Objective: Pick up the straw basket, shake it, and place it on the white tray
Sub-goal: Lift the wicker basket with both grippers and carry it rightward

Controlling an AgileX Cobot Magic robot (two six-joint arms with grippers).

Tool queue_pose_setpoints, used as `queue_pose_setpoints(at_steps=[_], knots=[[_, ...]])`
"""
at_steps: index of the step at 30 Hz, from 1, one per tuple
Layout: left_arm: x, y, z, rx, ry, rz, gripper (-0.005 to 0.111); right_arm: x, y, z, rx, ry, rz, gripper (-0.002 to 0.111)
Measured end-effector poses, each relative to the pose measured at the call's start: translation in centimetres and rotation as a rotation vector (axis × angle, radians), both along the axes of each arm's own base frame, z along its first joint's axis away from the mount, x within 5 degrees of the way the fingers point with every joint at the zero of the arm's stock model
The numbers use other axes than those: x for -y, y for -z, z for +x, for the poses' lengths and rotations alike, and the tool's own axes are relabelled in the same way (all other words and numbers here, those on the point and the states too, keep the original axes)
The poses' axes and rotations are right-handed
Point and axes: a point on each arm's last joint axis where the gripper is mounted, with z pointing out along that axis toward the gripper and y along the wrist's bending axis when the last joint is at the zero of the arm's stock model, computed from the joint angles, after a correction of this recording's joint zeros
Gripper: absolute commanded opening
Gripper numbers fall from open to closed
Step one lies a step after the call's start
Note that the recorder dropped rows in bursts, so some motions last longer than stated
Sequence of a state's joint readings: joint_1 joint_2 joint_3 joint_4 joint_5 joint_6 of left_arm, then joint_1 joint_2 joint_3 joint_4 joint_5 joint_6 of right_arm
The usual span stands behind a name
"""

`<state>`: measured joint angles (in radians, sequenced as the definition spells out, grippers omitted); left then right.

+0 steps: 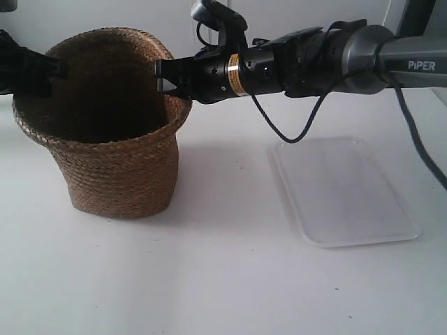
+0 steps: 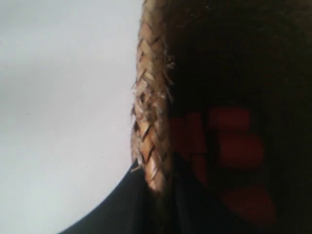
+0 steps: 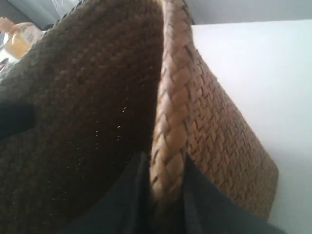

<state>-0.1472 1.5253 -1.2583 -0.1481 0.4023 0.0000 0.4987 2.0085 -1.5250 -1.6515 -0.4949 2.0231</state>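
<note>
The straw basket (image 1: 119, 174) stands on the white table at the exterior view's left, its rim pulled out of round. The arm at the exterior view's right holds the nearer rim with its gripper (image 1: 166, 77). The other gripper (image 1: 59, 70) holds the opposite rim. In the right wrist view my right gripper (image 3: 165, 175) is shut on the braided rim (image 3: 173, 97), one finger inside and one outside. In the left wrist view my left gripper (image 2: 156, 180) clamps the rim (image 2: 151, 97) the same way. The white tray (image 1: 346, 192) lies flat to the right of the basket, with nothing on it.
Red shapes (image 2: 234, 146) show dimly deep inside the basket. A black cable (image 1: 293, 132) hangs from the arm at the exterior view's right, above the gap between basket and tray. A yellowish object (image 3: 19, 41) sits beyond the basket.
</note>
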Motion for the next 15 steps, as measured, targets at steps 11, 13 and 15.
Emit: queue_pose_setpoints(at_steps=[11,13,15], knots=[[6.4,-0.1,-10.4,0.358,0.301,-0.080,0.000,2.1,-5.7,-5.0,0.170,-0.180,-0.048,0.000],[6.0,-0.7,-13.0,0.412,0.318,-0.111,0.000,3.8,-8.2,-7.6,0.246,-0.155,-0.054,0.000],[4.9,-1.0,-15.5,0.471,0.309,-0.150,0.000,5.8,-10.2,-11.0,0.318,-0.095,-0.063,0.000]])
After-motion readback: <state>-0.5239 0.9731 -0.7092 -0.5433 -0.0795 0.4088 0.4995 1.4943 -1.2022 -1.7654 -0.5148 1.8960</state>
